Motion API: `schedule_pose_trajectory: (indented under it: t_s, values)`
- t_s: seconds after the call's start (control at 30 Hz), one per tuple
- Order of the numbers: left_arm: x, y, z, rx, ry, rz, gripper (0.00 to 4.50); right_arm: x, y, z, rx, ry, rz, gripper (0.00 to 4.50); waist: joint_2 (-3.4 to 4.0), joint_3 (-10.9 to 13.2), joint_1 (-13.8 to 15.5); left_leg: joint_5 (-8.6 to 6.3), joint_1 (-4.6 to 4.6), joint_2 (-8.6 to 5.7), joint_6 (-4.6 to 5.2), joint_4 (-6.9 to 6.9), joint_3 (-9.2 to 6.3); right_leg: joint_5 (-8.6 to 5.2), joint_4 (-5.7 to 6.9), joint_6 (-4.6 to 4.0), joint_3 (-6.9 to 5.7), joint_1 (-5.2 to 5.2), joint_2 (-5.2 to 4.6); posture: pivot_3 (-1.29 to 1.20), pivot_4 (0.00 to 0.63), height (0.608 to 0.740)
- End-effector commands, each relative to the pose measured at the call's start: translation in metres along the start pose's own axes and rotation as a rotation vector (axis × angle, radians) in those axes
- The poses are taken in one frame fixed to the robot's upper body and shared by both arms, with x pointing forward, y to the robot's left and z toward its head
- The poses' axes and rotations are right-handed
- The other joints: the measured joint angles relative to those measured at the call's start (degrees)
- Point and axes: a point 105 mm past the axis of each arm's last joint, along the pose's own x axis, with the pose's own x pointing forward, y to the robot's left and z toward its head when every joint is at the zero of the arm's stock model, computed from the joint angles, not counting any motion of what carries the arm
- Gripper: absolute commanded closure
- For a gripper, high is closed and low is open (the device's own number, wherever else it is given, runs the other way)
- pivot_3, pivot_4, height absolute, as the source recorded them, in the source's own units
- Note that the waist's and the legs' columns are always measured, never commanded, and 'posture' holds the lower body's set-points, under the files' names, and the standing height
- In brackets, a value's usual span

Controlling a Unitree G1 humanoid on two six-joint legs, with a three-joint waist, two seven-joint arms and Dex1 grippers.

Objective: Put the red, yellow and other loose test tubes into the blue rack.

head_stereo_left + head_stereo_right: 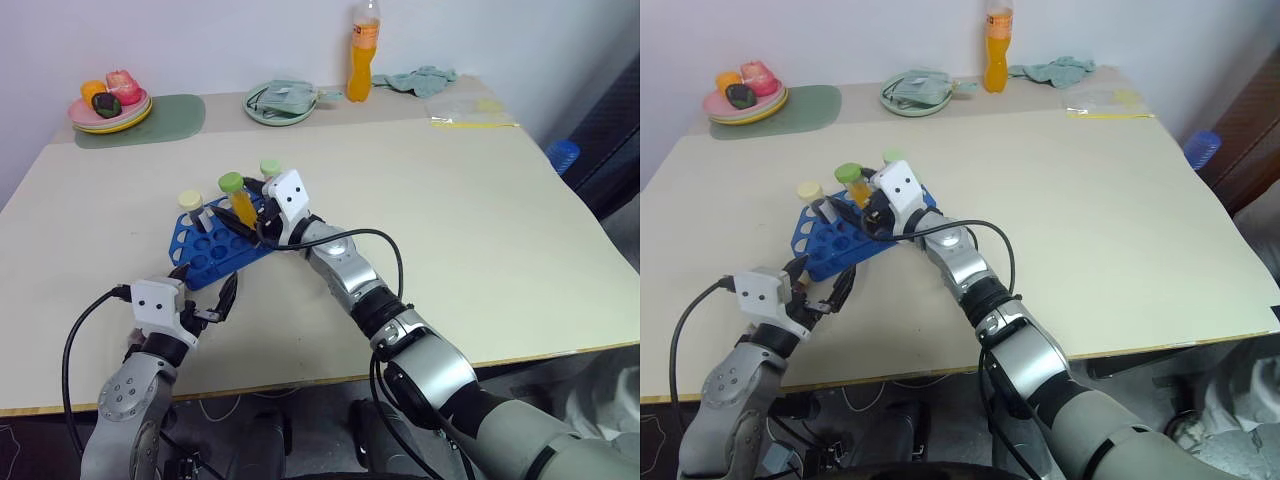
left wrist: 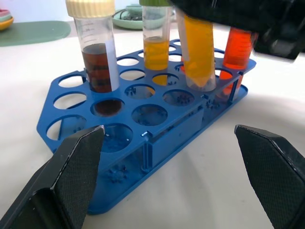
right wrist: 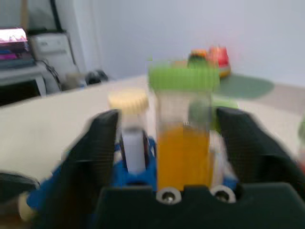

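The blue rack (image 1: pixel 205 255) lies on the table at the front left. In it stand a brown tube with a cream cap (image 2: pixel 97 52), a yellow tube with a green cap (image 2: pixel 156 47), another yellow tube (image 2: pixel 198 57) and a red tube (image 2: pixel 237 47). My right gripper (image 1: pixel 243 208) hangs over the rack, open. Its fingers (image 3: pixel 102 143) stand on either side of a green-capped yellow tube (image 3: pixel 183 143), with a gap on each side. My left gripper (image 1: pixel 205 287) is open and empty just in front of the rack's near edge.
Along the far edge are a plate of food (image 1: pixel 110 105) on a green mat (image 1: pixel 165 118), a plate with a cloth (image 1: pixel 282 102), an orange bottle (image 1: pixel 363 50), a green cloth (image 1: pixel 425 80) and a plastic bag (image 1: pixel 470 112). The table's right half is bare.
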Motion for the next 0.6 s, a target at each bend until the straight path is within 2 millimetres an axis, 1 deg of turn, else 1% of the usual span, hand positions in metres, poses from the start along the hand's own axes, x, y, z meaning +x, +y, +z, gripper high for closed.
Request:
schedule_pose_trajectory:
  t_s: [0.03, 0.1, 0.17, 0.4, 0.53, 0.6]
  values:
    - [-0.001, 0.007, 0.008, 0.017, -0.043, 0.016, 0.0, 0.011, 0.039, 0.018, 0.097, -0.145, 0.042, 0.03, 0.0, 0.0, 0.02, 0.0, 0.0, 0.0, 0.0, 0.0, 0.0, 0.0, 0.0, 0.0, 0.0, 0.0, 0.0, 0.0, 0.15, 0.74]
    - [-0.002, 0.01, 0.01, 0.022, -0.051, 0.022, 0.0, 0.009, 0.038, 0.034, 0.042, -0.182, 0.07, 0.03, 0.0, 0.0, 0.02, 0.0, 0.0, 0.0, 0.0, 0.0, 0.0, 0.0, 0.0, 0.0, 0.0, 0.0, 0.0, 0.0, 0.15, 0.74]
    - [-0.002, 0.012, 0.012, 0.026, -0.055, 0.026, 0.0, 0.006, 0.035, 0.041, 0.008, -0.191, 0.077, 0.03, 0.0, 0.0, 0.03, 0.0, 0.0, 0.0, 0.0, 0.0, -0.01, 0.0, 0.0, 0.0, 0.0, 0.0, 0.0, 0.0, 0.15, 0.74]
    - [-0.001, 0.013, 0.014, 0.033, -0.058, 0.023, 0.0, -0.003, 0.019, 0.047, -0.002, -0.143, 0.043, 0.03, -0.02, -0.01, 0.23, 0.0, 0.0, -0.02, 0.0, 0.0, -0.02, 0.0, 0.0, 0.0, 0.0, 0.01, -0.05, 0.0, 0.15, 0.74]
    - [0.0, 0.011, 0.016, 0.031, -0.06, 0.015, 0.0, -0.005, 0.022, 0.044, -0.029, -0.044, 0.115, 0.03, 0.0, 0.0, 0.0, 0.0, 0.0, 0.0, 0.0, -0.01, -0.02, 0.0, 0.0, 0.0, 0.0, -0.01, -0.02, 0.0, 0.15, 0.74]
    - [0.001, 0.009, 0.016, 0.029, -0.06, 0.01, 0.0, -0.005, 0.022, 0.046, -0.061, -0.02, 0.137, 0.03, 0.0, 0.0, 0.01, 0.0, 0.0, 0.03, 0.0, -0.03, -0.03, 0.0, 0.01, -0.01, 0.0, -0.03, 0.03, 0.0, 0.15, 0.74]
